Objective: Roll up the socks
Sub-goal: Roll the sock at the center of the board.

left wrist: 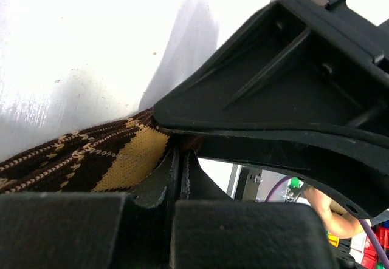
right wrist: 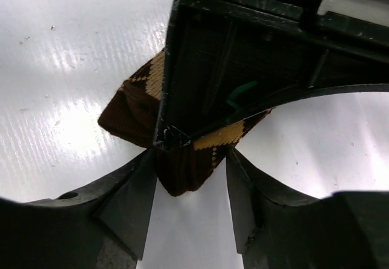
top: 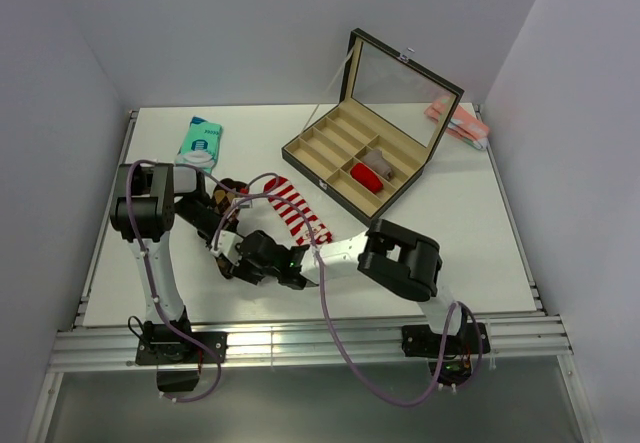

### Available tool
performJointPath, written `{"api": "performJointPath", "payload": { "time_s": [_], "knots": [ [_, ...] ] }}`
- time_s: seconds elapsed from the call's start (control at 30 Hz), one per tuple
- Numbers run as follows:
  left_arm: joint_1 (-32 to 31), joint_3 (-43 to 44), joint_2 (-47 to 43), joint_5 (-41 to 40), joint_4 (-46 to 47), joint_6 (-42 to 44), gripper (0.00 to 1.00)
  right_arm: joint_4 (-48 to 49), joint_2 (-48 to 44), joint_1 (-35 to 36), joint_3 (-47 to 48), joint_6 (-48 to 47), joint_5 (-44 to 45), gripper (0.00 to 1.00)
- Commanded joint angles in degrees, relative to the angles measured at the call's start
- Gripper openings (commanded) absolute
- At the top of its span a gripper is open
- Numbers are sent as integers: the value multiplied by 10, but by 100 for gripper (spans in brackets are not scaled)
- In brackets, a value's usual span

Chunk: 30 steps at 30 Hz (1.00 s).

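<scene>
The brown argyle sock (top: 232, 191) lies on the white table, left of centre, mostly hidden under both arms. In the right wrist view its folded end (right wrist: 182, 169) sits between my right gripper's (right wrist: 191, 160) open fingers (right wrist: 130, 202). My left gripper (left wrist: 177, 160) is shut, its tips pinching the argyle sock (left wrist: 109, 160) at its edge. From above, the left gripper (top: 236, 259) and the right gripper (top: 256, 263) meet over the sock. The red-and-white striped sock (top: 297, 213) lies flat just behind them, untouched.
An open compartment box (top: 318, 151) with a raised lid (top: 400, 83) stands at the back right and holds a red roll (top: 365, 176). A teal packet (top: 200, 141) lies at the back left. A pink and white item (top: 458, 121) lies in the far right corner.
</scene>
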Motion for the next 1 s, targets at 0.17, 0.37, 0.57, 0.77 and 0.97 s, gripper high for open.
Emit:
{"api": "performJointPath", "payload": {
  "time_s": [0.17, 0.37, 0.57, 0.77, 0.97],
  "knots": [
    [-1, 10, 3, -3, -8, 1, 2, 23, 19, 4, 23, -3, 19, 17],
    [-1, 14, -48, 9, 4, -16, 28, -16, 6, 4, 26, 22, 46, 0],
    [0, 15, -121, 7, 85, -95, 36, -61, -46, 4, -10, 67, 84, 0],
    [4, -27, -184, -17, 201, -167, 36, -131, -118, 8, -49, 152, 56, 0],
    [33, -58, -233, -22, 279, -195, 35, -248, -132, 10, -21, 238, -1, 0]
  ]
}}
